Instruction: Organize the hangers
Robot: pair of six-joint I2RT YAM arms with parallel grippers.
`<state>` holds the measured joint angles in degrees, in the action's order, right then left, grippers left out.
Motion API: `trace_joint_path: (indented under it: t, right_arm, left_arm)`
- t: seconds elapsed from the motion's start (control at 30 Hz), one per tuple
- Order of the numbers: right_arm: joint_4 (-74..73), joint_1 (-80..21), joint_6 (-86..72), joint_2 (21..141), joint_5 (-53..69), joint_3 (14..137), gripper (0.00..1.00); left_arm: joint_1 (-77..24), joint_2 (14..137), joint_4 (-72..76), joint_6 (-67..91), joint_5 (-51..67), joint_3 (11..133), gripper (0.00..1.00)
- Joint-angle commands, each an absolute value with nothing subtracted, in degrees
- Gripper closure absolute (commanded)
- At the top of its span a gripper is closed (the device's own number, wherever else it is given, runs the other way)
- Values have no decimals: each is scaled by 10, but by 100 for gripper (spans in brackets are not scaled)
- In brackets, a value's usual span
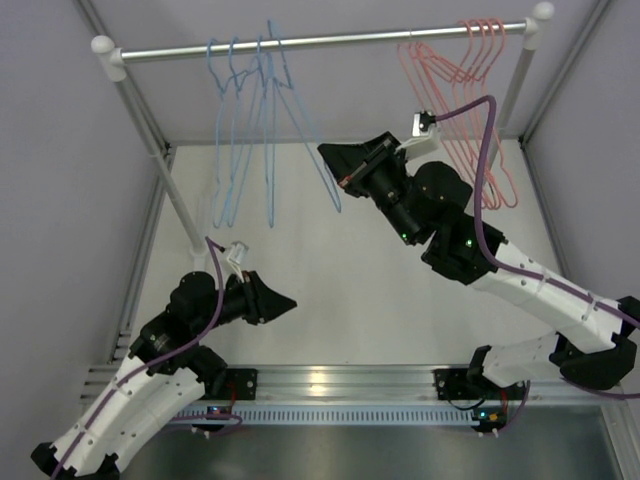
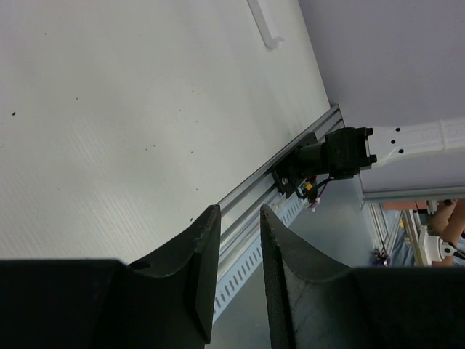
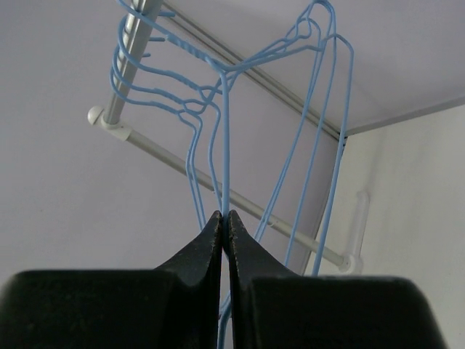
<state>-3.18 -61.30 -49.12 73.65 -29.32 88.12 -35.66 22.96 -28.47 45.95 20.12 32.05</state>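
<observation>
Several light blue hangers [image 1: 245, 120] hang in a bunch on the left half of the silver rail [image 1: 340, 40]. Several pink-red hangers [image 1: 470, 80] hang on its right end. My right gripper [image 1: 326, 152] is raised at the right side of the blue bunch. In the right wrist view it [image 3: 225, 216] is shut on one thin blue hanger wire [image 3: 225, 145] that runs up to the rail. My left gripper [image 1: 290, 301] is low over the white table at the near left. In the left wrist view it [image 2: 240, 211] is open and empty.
White posts [image 1: 150, 130] hold the rail at both ends. Grey walls close in the left, right and back. An aluminium track [image 1: 330, 385] runs along the near edge, with the right arm's base [image 2: 334, 156] on it.
</observation>
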Motion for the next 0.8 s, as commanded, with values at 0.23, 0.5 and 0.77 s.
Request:
trace_joint_path:
  t: [0.23,0.5,0.77]
  right_arm:
    - [37,-605,-523,727,-286,836,100]
    - [46,-605,-529,703,-305,795,100]
    - [45,-605,-526,687,-306,776,86]
  left_arm:
    - [-354,217,-258,464,209,310,67]
    - [-353,216,-258,465,209,305,67]
    - [-353,215,-258,466,207,305,67]
